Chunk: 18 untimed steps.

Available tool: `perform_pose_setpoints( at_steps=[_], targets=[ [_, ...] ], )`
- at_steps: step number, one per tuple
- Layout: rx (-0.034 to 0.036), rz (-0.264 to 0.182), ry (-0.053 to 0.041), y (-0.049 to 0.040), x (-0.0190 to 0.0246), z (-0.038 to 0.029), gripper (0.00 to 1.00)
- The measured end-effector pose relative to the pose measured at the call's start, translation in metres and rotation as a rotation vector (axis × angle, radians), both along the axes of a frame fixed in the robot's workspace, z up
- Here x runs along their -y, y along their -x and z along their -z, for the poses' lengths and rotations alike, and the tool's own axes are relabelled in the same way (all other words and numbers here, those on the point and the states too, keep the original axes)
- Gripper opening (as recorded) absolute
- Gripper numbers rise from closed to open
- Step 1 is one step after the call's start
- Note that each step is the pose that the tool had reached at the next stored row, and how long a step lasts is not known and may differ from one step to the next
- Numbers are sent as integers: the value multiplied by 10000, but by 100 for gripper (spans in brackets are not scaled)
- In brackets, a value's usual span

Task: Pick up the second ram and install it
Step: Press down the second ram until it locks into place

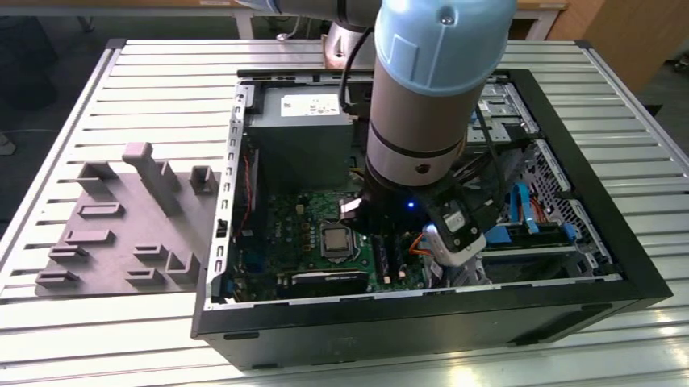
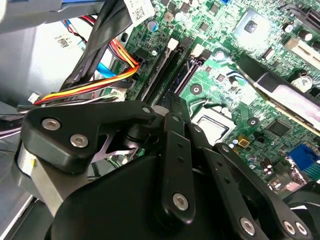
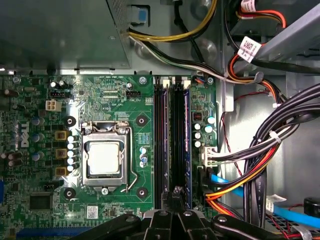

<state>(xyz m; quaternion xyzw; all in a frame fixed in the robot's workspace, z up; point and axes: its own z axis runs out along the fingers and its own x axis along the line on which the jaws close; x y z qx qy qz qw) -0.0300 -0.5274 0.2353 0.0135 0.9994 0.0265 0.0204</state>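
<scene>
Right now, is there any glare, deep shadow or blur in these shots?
Exterior view: bright glare on the metal table slats near the case; inside the computer case it is dim. First wrist view: evenly lit, processor socket sharp. Second wrist view: the close end effector linkage is dark, the motherboard beyond it well lit.

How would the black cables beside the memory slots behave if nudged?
The cables would probably flex and give way, since they hang in loose curves. A tie binds them, so they would likely shift as one bundle. Some run to a connector, so they would probably spring back rather than move clear.
</scene>
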Motion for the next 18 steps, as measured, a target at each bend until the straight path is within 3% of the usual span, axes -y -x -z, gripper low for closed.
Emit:
perform_pose_setpoints(
  at_steps=[9,18],
  targets=[
    [0,1,2,0,5,108,11],
    [-2,0,8,1,6,149,11]
  ],
)
